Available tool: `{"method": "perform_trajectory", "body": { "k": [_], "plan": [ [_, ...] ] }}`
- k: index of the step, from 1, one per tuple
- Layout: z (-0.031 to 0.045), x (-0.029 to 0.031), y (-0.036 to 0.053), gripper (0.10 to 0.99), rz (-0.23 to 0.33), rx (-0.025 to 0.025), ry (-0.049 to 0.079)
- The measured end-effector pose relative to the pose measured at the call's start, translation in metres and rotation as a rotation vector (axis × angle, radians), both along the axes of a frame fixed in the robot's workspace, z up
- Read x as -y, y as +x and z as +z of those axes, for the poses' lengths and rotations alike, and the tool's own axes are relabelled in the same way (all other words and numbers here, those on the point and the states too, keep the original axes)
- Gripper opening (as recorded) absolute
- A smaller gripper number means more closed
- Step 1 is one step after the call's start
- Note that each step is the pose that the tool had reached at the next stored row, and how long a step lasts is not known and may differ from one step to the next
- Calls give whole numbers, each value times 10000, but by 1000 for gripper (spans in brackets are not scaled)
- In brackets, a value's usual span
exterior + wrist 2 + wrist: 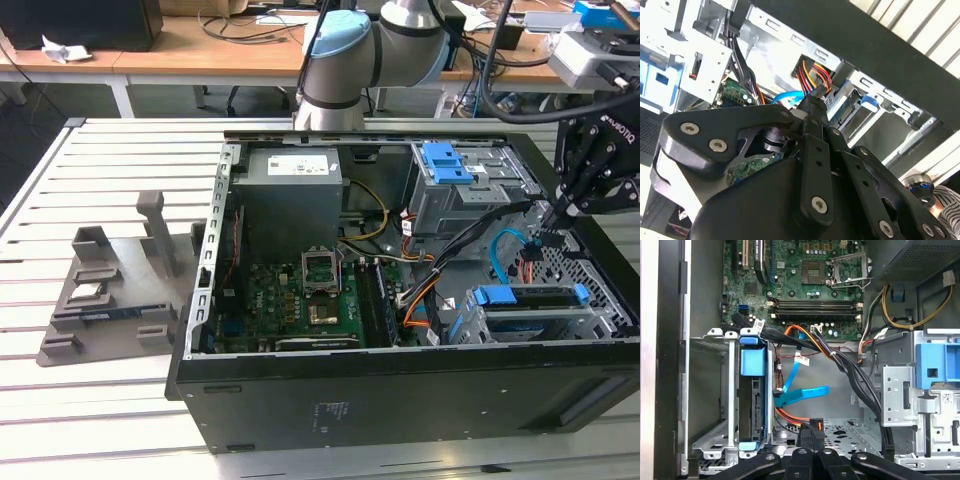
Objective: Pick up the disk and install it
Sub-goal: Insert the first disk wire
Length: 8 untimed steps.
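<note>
Gripper [548, 232] closed on black connector [815, 426], disk [530, 297] seated in bay

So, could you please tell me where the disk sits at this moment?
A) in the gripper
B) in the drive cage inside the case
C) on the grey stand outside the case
B: the disk stands slotted in the drive cage, while the gripper is shut on a power connector beside it.

- One open computer case [400, 400], at the table's centre.
- One grey slotted stand [110, 290], at the case's nine o'clock.
- Two blue-tabbed drive cages: one [460, 190] at twelve o'clock, one [530, 310] at four.
- One motherboard [290, 300].
- One gripper [548, 225].
</note>
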<state>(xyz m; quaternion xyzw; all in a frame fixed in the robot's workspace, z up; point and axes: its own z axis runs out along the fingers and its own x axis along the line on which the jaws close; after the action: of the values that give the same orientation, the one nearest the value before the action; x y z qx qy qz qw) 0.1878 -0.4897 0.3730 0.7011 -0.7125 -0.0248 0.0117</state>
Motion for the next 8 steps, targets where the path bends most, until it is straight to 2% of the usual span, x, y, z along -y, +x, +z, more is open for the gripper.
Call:
{"method": "perform_trajectory", "body": {
  "k": [4, 5, 7, 8],
  "plan": [
    [-4, -1, 3, 114, 0, 0, -22],
    [-4, -1, 3, 235, -1, 0, -26],
    [-4, -1, 3, 235, 0, 0, -32],
    [-4, -1, 3, 302, -1, 0, -36]
  ]
}}
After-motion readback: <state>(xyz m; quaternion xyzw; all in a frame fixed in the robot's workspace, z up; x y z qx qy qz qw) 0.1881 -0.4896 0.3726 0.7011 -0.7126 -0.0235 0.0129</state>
